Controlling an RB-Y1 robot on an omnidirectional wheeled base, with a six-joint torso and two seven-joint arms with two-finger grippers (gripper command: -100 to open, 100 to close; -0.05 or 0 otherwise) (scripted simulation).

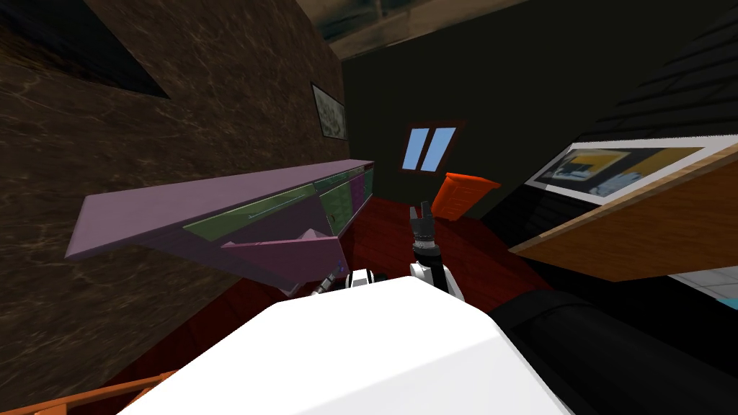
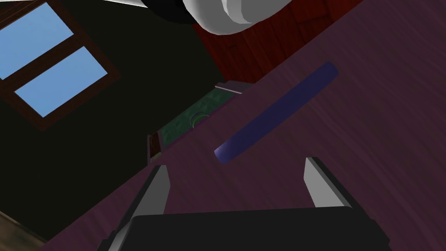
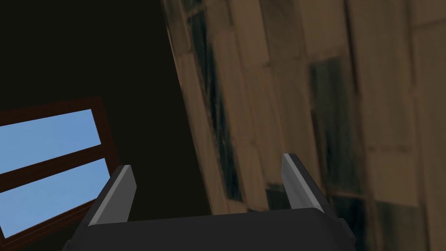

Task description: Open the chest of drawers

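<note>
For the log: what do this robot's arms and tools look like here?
The left tool and right tool each have two thin, light grey, blade-like fingers on a dark box. In the head view the right forearm is white with a dark wrist section. I see no cables or markings.

1. On the left, a brown marbled wall (image 1: 144, 115), with a small framed picture (image 1: 329, 110) near its far end.
2. Straight ahead, a very dark far wall (image 1: 519, 86), almost black in the dim light.
3. Set in it, a window (image 1: 429, 149) with two blue panes in a dark brown frame (slanted like everything else here).
4. Underfoot, a red-brown plank floor (image 1: 393, 234).
5. Below the window, an orange piece of furniture (image 1: 465, 194).
6. On the right, a broad wooden surface (image 1: 648, 230), and just above it a white-edged picture (image 1: 612, 169).
7. Overhead, a brownish tiled ceiling (image 1: 403, 32).
</note>
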